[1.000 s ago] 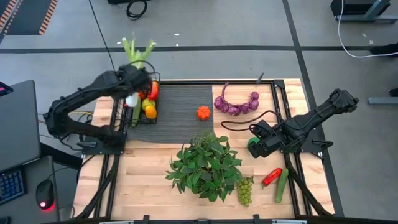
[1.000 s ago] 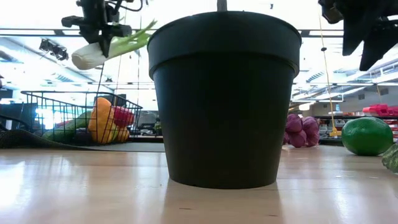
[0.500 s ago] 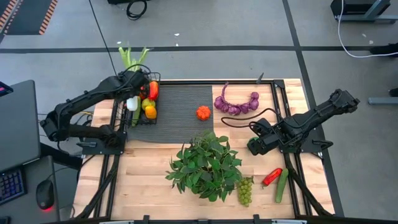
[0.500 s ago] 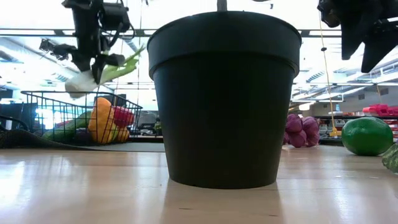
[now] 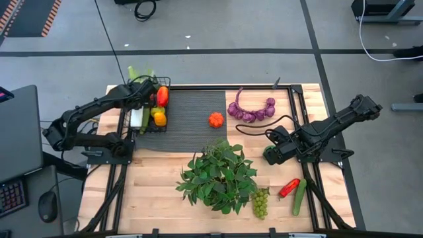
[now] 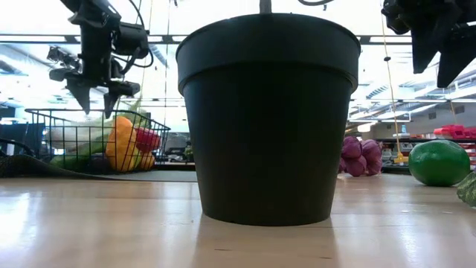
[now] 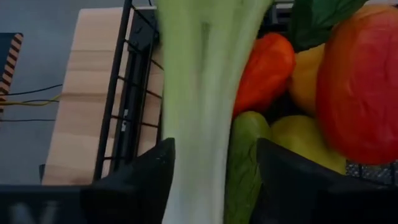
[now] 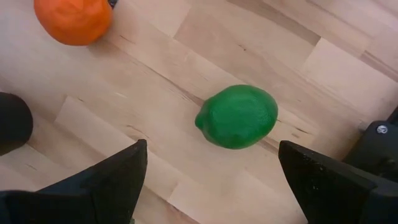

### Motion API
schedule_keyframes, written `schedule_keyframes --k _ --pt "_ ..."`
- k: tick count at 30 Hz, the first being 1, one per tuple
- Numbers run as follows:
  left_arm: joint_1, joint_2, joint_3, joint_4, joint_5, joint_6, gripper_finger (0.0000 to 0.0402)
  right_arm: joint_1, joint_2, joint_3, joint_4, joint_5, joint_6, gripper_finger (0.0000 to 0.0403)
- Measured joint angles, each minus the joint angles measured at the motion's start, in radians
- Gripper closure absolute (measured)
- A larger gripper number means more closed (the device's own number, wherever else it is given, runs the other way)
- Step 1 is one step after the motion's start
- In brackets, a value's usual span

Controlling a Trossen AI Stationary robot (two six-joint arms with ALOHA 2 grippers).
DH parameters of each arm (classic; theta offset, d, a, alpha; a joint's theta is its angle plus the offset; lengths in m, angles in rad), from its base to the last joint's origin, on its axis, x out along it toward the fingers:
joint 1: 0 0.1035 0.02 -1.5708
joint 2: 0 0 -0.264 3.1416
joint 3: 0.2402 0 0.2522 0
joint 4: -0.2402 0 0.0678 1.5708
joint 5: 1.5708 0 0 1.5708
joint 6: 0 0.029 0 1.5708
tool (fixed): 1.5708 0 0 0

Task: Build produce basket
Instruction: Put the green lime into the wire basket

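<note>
The black wire basket (image 5: 151,106) stands at the table's far left on a ribbed mat, holding peppers (image 5: 159,118), a cucumber and the celery (image 7: 199,93). The celery lies in it, white base (image 6: 71,135) beside the cucumber and leaves (image 5: 142,71) over the far rim. My left gripper (image 6: 95,95) hangs open just above it, one finger on each side of the stalk. My right gripper (image 8: 211,186) is open above the lime (image 8: 237,116), which rests on the table.
A leafy plant (image 5: 219,175) in a black pot (image 6: 268,119) fills the table's middle. An orange (image 5: 216,119) and a purple bulb string (image 5: 251,111) lie at the far side. Grapes (image 5: 261,201), a red pepper (image 5: 289,188) and a cucumber (image 5: 300,197) lie near right.
My left gripper has come down toward the basket with the celery, then opened and let go. The celery, held tilted in the air before, now lies in the basket with its leaves over the far rim.
</note>
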Motion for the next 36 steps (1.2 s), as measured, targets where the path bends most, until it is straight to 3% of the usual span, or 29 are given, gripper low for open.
schedule_keyframes --k 7,18,25,32,36 --pt "0.012 -0.001 0.047 -0.044 -0.002 0.016 0.0146 0.000 0.000 0.000 -0.010 0.000 0.000 0.0037" --pt "-0.041 -0.001 0.212 0.000 -0.004 0.029 0.0170 -0.013 0.000 0.000 -0.018 0.038 0.023 0.0037" --pt "-0.127 -0.001 0.282 0.165 0.182 0.154 0.0169 -0.034 -0.001 -0.048 0.012 -0.003 0.051 0.0039" --pt "-0.180 -0.001 0.293 0.197 0.416 0.157 0.0167 -0.034 0.002 -0.203 0.222 -0.126 0.066 0.0054" --pt "-0.233 -0.001 0.293 0.221 0.472 0.145 0.0167 -0.034 0.002 -0.259 0.237 -0.146 0.143 0.0054"
